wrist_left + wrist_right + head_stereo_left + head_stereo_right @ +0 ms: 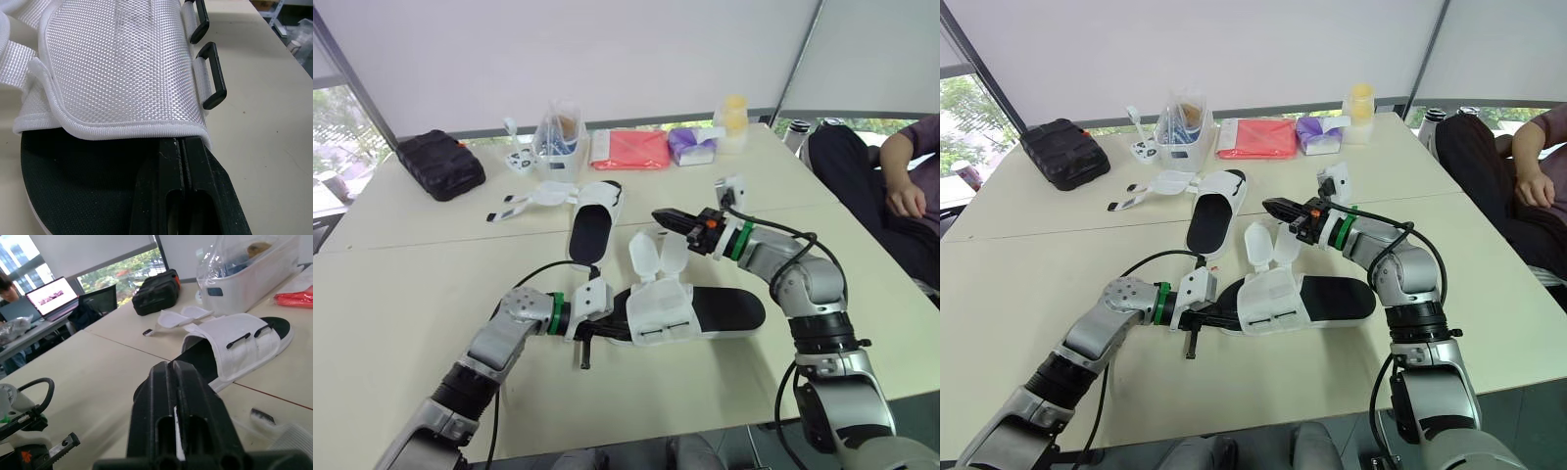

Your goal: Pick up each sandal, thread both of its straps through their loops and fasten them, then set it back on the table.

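You get bare table (401, 294) on the left and along the near edge, but the far sandal (592, 230) lies just behind the near sandal (724, 308), and a seated person (862, 176) (dark clothing) crowds the right side.

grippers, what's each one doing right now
Left gripper: shut, tips at the near sandal's upper edge; grip cannot be told.
Right gripper: shut, holding nothing.

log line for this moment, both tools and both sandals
left tool shut, tip at near sandal upper edge | right tool shut, by its loose straps | far sandal on table, unfastened
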`<action>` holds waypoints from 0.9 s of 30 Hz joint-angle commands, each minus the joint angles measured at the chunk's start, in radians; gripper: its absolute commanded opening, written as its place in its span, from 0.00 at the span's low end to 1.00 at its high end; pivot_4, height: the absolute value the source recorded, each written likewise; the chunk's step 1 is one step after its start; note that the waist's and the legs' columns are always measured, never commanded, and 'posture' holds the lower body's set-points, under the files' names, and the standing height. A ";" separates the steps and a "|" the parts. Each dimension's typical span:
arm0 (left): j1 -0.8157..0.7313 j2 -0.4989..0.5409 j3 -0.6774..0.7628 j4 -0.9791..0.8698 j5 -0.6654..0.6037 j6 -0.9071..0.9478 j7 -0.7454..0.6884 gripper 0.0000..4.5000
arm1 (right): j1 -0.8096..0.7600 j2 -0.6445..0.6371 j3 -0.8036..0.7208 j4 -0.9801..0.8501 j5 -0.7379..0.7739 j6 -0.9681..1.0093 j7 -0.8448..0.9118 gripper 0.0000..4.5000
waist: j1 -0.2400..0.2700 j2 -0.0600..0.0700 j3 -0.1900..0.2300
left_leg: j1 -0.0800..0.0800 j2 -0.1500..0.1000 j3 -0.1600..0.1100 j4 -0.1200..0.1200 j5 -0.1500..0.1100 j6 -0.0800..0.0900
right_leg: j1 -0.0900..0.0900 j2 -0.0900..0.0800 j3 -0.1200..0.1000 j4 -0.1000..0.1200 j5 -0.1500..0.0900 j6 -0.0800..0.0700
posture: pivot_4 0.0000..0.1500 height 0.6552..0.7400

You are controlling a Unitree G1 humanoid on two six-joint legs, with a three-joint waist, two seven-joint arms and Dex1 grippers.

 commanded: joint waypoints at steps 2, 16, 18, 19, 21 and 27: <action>0.017 0.002 -0.010 0.007 0.018 0.013 0.018 0.00 | -0.049 -0.006 -0.043 0.003 -0.009 -0.005 -0.035 0.00 | 0.000 0.000 0.000 | 0.000 0.000 0.000 0.000 0.000 0.000 | 0.000 0.000 0.000 0.000 0.000 0.000 | 1.00 1.00; 0.055 0.019 -0.013 -0.032 0.018 0.021 0.029 0.00 | -0.031 -0.193 -0.201 -0.093 0.206 0.587 -0.124 0.61 | 0.000 0.000 0.000 | -0.001 0.000 0.000 -0.001 -0.002 0.004 | 0.000 0.000 0.000 -0.002 0.000 0.000 | 1.00 1.00; 0.056 0.019 -0.014 -0.035 0.016 0.023 0.029 0.00 | -0.025 -0.161 -0.250 -0.079 0.248 0.689 -0.171 0.61 | -0.003 0.000 0.000 | 0.000 0.000 0.001 -0.001 -0.002 0.004 | 0.000 0.000 0.000 -0.002 0.000 0.000 | 1.00 1.00; 0.056 0.018 -0.015 -0.036 0.016 0.025 0.029 0.00 | -0.025 -0.130 -0.281 -0.063 0.269 0.719 -0.197 0.61 | -0.004 0.000 0.000 | 0.000 0.000 0.001 -0.001 -0.002 0.004 | 0.000 0.000 0.000 -0.001 0.000 0.000 | 1.00 1.00; 0.054 0.014 -0.018 -0.036 0.016 0.028 0.031 0.00 | -0.027 -0.072 -0.331 -0.032 0.290 0.763 -0.241 0.61 | -0.002 0.000 0.000 | 0.000 0.001 0.001 -0.001 -0.002 0.004 | 0.000 0.000 0.000 -0.001 0.000 0.000 | 1.00 1.00; 0.048 0.012 -0.020 -0.034 0.018 0.030 0.030 0.00 | -0.076 0.040 -0.387 0.117 0.288 0.708 -0.282 0.61 | -0.003 0.001 0.000 | 0.000 0.000 0.001 0.000 -0.002 0.004 | 0.000 0.000 0.000 -0.001 0.000 0.000 | 1.00 1.00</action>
